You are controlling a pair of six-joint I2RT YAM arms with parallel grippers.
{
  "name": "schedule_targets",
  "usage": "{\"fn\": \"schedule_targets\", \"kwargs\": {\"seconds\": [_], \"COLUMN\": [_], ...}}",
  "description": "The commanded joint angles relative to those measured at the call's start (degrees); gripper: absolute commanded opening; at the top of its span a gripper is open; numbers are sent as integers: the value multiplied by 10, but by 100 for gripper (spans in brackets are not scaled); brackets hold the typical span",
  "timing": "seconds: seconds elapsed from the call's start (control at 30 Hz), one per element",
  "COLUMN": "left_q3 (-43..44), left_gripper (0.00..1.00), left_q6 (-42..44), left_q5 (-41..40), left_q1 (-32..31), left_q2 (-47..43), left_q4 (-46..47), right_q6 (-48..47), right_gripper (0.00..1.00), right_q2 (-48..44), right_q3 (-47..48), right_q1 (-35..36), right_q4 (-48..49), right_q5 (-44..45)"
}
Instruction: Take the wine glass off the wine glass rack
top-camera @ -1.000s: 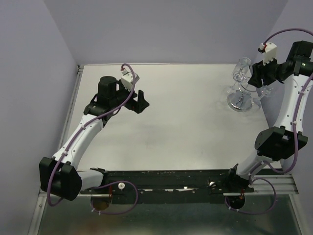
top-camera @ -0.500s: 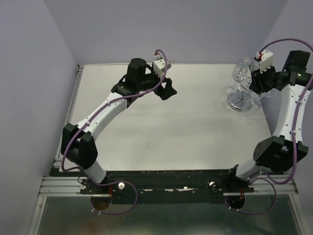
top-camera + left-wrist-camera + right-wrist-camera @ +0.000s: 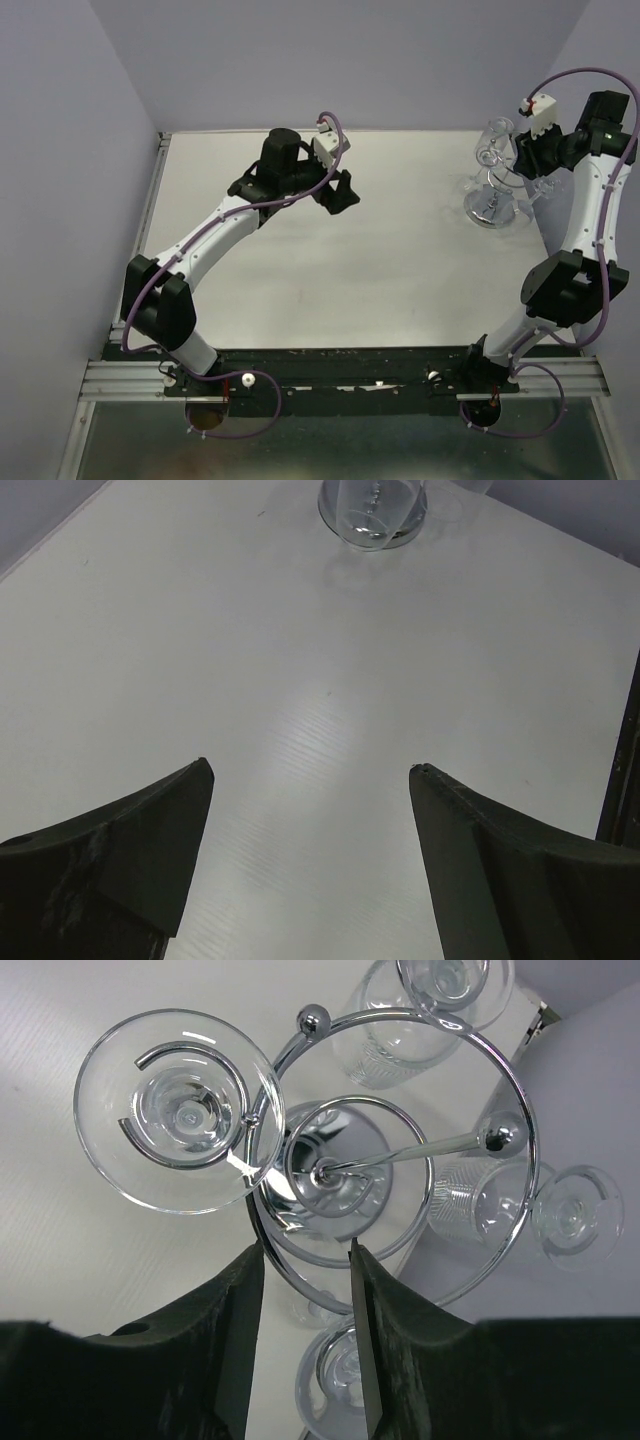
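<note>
The chrome wine glass rack (image 3: pixel 492 205) stands at the table's back right, with several clear wine glasses hanging upside down from its hooks, one at the back (image 3: pixel 496 138). My right gripper (image 3: pixel 521 166) hovers just over the rack's right side. In the right wrist view it (image 3: pixel 303 1245) is open by a narrow gap, looking down on the ring (image 3: pixel 520 1175). One glass foot (image 3: pixel 170 1110) lies at the left, and another glass (image 3: pixel 335 1385) sits below, between the fingers. My left gripper (image 3: pixel 341 191) is open and empty over the table's back middle; it (image 3: pixel 310 768) is wide open.
The rack's round base (image 3: pixel 372 520) shows at the top edge of the left wrist view, well ahead of the left fingers. Walls close the table at the back and both sides. The right wall runs close behind the rack.
My left arm has swung from the table's left toward the back middle, then settled. My right gripper has shifted slightly down over the rack.
</note>
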Motion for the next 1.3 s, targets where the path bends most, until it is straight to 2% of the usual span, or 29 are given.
{"fn": "schedule_targets", "kwargs": {"seconds": [0.0,0.77,1.27], "left_q3": [-11,-17,-28], "left_gripper": [95,95,95], "left_q6": [2,0,-3], "left_q5": [-11,-25,-37], "left_q1": [-2,-2,-2], "left_q2": [-29,-33,-43], "left_q4": [-3,-10,-7], "right_q6": [-12,-9,-12], "right_gripper": [47,45,34], "right_q2": [12,36,51], "right_q3": [17,-6,-10], "right_q1": [-1,11,34], "right_q4": [-22,-23,-32], "right_q5": [-26,-39,-39]}}
